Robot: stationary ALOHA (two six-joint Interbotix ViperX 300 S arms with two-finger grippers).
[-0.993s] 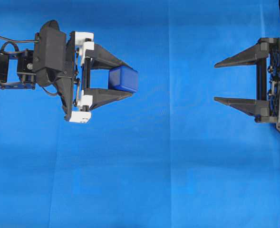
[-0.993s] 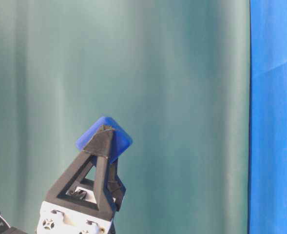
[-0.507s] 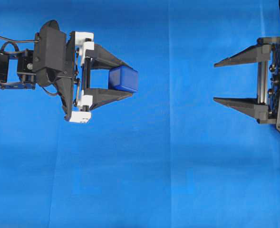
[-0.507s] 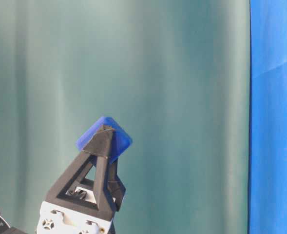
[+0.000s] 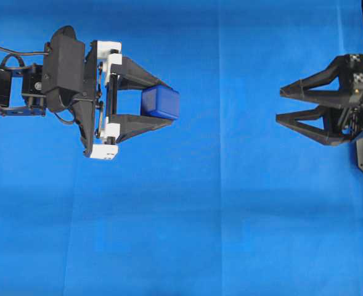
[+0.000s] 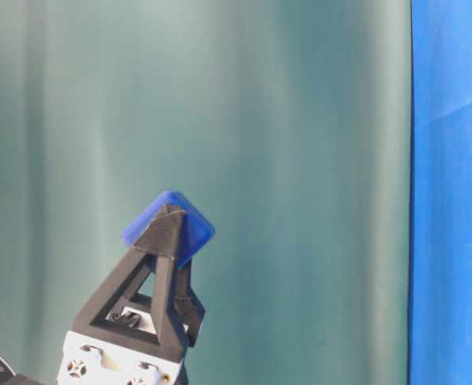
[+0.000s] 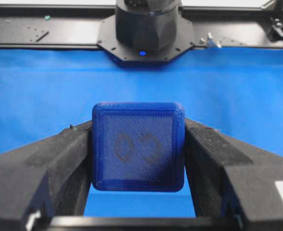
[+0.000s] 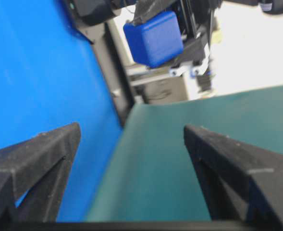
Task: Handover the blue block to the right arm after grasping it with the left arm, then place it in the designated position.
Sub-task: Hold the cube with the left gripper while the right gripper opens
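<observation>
Blue cloth, overhead view: we see the bench (image 5: 230,234) covered in it, the left hand (image 5: 169,103) on the left and the right hand (image 5: 280,106) on the right, well apart, fingers pointing at each other.
Left hand, overhead view: we find it level and closed on the blue block (image 5: 160,102), which sits right at the fingertips and above the bench, not on it.
Right hand, overhead view: we read it as wide open and empty; its two fingers overlap in the picture, so we take the wrist to be rolled out of the flat.
Risk, overhead view: with so shallow a tip grip, we judge that a nudge from an approaching finger could knock the block loose.
Block, table-level view: we see the blue block (image 6: 168,228) tilted corner-up, pinched at the tips of the left hand (image 6: 171,233).
Block, left wrist view: we find the blue block (image 7: 138,146) square between both fingers (image 7: 59,163), a faint mark on its face.
Risk, right wrist view: the blue block (image 8: 153,38) sits high and far beyond the open right hand (image 8: 131,139), off the line between the fingers; we think a straight advance might miss or clip it.
</observation>
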